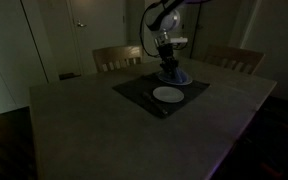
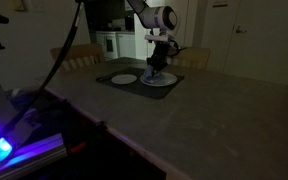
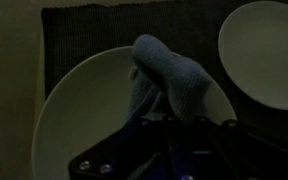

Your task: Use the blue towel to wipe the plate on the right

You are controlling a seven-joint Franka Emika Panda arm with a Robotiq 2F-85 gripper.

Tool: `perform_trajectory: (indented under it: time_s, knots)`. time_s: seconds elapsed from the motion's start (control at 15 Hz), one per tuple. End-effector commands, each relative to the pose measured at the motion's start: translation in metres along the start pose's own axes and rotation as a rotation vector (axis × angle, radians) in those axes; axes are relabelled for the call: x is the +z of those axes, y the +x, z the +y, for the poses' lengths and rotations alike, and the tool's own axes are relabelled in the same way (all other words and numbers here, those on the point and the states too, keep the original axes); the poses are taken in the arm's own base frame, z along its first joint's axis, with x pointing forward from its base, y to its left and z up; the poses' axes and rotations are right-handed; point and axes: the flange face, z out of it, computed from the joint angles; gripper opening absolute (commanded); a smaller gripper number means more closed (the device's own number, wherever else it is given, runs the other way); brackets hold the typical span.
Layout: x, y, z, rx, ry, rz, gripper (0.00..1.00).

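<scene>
The blue towel [image 3: 169, 85] is lying bunched in a soft, folded heap on the plate [image 3: 79, 110], touching its middle, toward the far edge of the table [image 1: 104, 130]; the gripper [image 3: 164, 125] is pinching the towel's upper end between its dark fingers, pressed together on the cloth. The plate is round, pale and smooth, sitting on a dark rectangular placemat [image 3: 84, 30] with a woven look; a second plate [image 3: 269, 50], equally round and bare, is sitting just beside it on the same mat, apart from the towel. The wrist view is showing both rims and the towel's folds; in an exterior view the towel [image 1: 176, 76] and the gripper are covering most of the wiped plate, leaving the second plate [image 1: 167, 94] plain. Two wooden chairs [image 1: 117, 57] are standing behind the table's far edge.
</scene>
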Motion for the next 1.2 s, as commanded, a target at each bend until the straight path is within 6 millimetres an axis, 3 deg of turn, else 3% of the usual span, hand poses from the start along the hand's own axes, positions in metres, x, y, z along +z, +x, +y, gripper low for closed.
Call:
perform_trajectory:
  time_s: [0.0, 0.53, 0.8, 1.13]
  knots:
    - [0.008, -0.013, 0.011, 0.016, -0.015, -0.097, 0.02]
    - [0.027, -0.027, 0.035, 0.251, -0.195, -0.298, 0.02]
    - [0.023, -0.016, 0.034, 0.398, -0.322, -0.224, 0.02]
    - [0.012, 0.002, 0.016, 0.486, -0.379, -0.064, 0.02]
